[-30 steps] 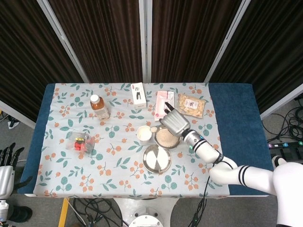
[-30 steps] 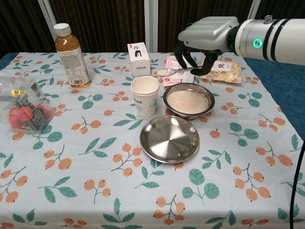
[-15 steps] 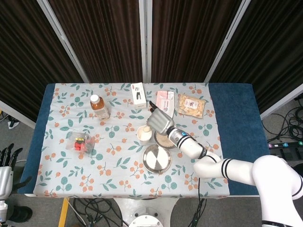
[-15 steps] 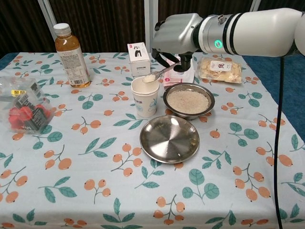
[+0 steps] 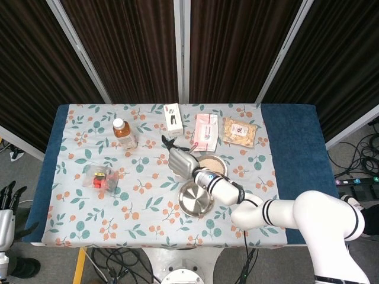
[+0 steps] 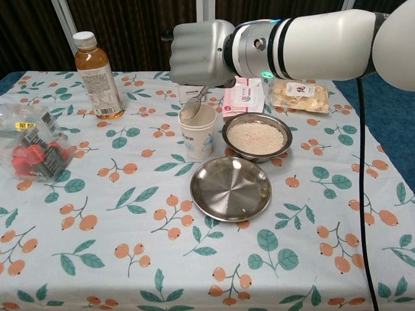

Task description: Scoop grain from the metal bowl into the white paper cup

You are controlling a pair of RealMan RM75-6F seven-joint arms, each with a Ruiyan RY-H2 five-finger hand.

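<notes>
The white paper cup [image 6: 198, 131] stands left of the metal bowl [image 6: 256, 138], which holds pale grain. My right hand [image 6: 198, 52] hovers just above the cup and grips a metal spoon [image 6: 192, 107]. The spoon is tipped steeply, bowl end down at the cup's mouth. In the head view the right hand [image 5: 182, 159] covers the cup, and the metal bowl [image 5: 212, 164] shows beside it. My left hand [image 5: 8, 197] hangs off the table's left edge, fingers apart, holding nothing.
An empty metal plate [image 6: 231, 188] lies in front of the cup and bowl. A tea bottle [image 6: 95, 65] and a bag of red items [image 6: 32, 153] are at the left. A pink packet [image 6: 247, 95] and a snack bag [image 6: 299, 94] lie behind the bowl.
My right hand carried the grain-filled spoon leftward from behind the bowl to over the cup and tipped it down into the cup's mouth. The left hand stayed put.
</notes>
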